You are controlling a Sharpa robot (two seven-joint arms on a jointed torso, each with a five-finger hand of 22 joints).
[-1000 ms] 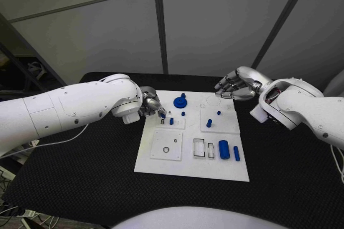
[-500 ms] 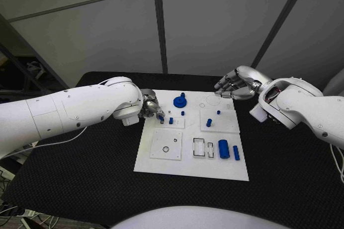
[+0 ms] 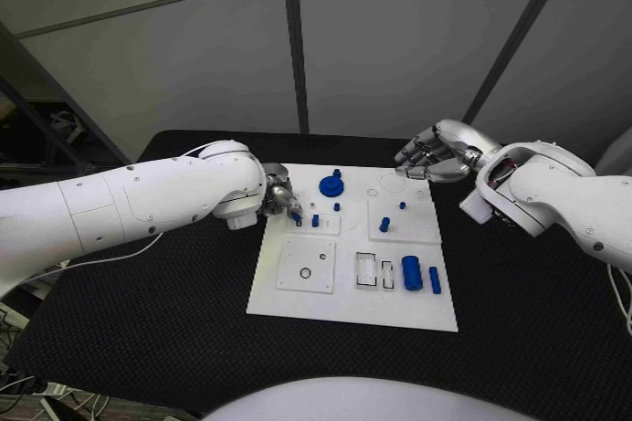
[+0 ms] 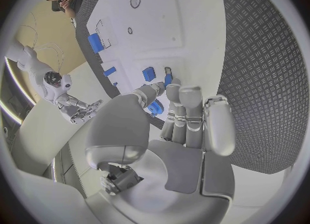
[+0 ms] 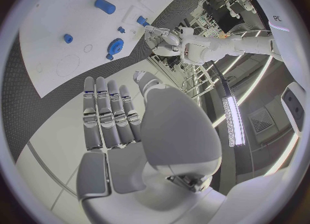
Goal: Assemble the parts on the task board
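the black table (image 3: 158, 311) is big and has lots of free room at the left, right and front, but only a narrow strip at the back. the white task board (image 3: 345, 302) lies flat toward the back of it, close to the table's back edge, so parts could fall off there. it looks stiff and hard, and it may slide on the bumpy mat if pushed from the side.

the left hand (image 3: 279, 200) is at the board's far left corner. its fingers (image 4: 169, 87) are bunched together and seem to pinch a small blue part (image 4: 167, 80) right at the tips, down by the little square plate with two slots (image 3: 316, 226). another small blue peg (image 3: 315, 222) stands there just beside it. the space there is tight, so the hand should come straight down and go slowly.

the right hand (image 3: 432, 158) floats over the far right corner of the board, fingers (image 5: 103, 115) straight and side by side, holding nothing.

the parts look light, hard and smooth, so they could slip. the big blue cylinder (image 3: 411, 273) and the thin blue bar (image 3: 435, 280) lie near the front right; grab them across the middle. the blue gear (image 3: 331, 186) is at the back; take it by its rim or its knob. the tiny pegs (image 3: 384, 226) stand up and need a fingertip pinch.
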